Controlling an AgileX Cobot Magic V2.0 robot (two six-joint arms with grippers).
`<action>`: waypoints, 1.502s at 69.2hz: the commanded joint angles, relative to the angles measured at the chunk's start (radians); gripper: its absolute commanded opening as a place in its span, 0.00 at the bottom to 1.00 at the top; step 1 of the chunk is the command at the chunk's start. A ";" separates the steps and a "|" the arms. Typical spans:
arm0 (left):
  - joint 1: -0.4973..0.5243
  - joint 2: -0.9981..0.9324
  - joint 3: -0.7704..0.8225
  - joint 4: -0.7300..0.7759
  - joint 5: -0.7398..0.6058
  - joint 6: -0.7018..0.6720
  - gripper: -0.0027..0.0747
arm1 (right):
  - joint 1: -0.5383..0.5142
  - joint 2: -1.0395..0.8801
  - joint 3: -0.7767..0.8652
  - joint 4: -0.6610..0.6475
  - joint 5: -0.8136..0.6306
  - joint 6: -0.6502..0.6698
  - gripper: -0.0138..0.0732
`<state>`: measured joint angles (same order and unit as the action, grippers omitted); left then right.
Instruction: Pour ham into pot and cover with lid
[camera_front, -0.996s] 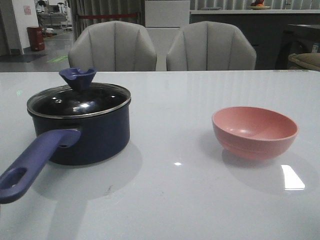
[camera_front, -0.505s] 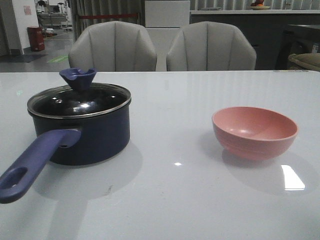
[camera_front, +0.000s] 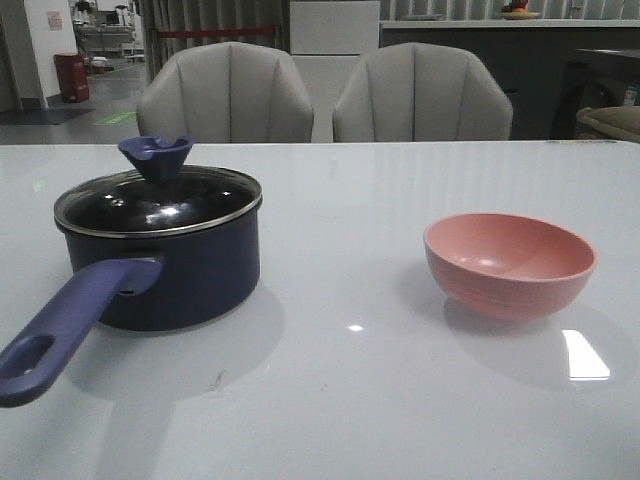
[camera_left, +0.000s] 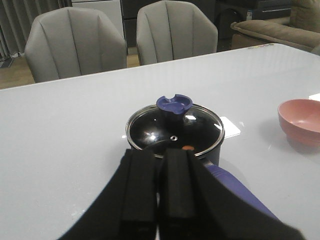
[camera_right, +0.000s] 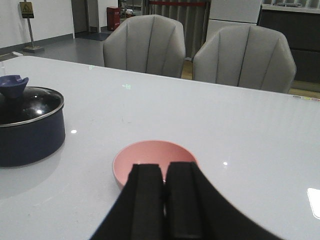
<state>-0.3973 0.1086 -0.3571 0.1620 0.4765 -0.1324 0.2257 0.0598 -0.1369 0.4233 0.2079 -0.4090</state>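
The navy pot stands at the table's left, its blue-purple handle pointing to the front left. The glass lid with the blue knob sits on the pot. In the left wrist view one small orange ham piece shows through the lid near the rim. The pink bowl at the right looks empty. My left gripper is shut and empty, drawn back in front of the pot. My right gripper is shut and empty, drawn back in front of the bowl. Neither gripper shows in the front view.
The white glossy table carries only the pot and the bowl. Two grey chairs stand behind its far edge. A bright light reflection lies on the table in front of the bowl.
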 joint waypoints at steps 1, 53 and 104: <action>0.002 0.009 -0.026 0.006 -0.087 -0.013 0.18 | 0.000 0.010 -0.029 0.007 -0.084 -0.008 0.34; 0.278 -0.105 0.275 -0.062 -0.402 -0.012 0.18 | 0.000 0.010 -0.029 0.007 -0.084 -0.008 0.34; 0.388 -0.133 0.384 -0.117 -0.574 -0.010 0.18 | 0.000 0.010 -0.029 0.007 -0.084 -0.008 0.34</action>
<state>-0.0013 -0.0046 0.0056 0.0558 -0.0105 -0.1324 0.2257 0.0589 -0.1369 0.4233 0.2079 -0.4090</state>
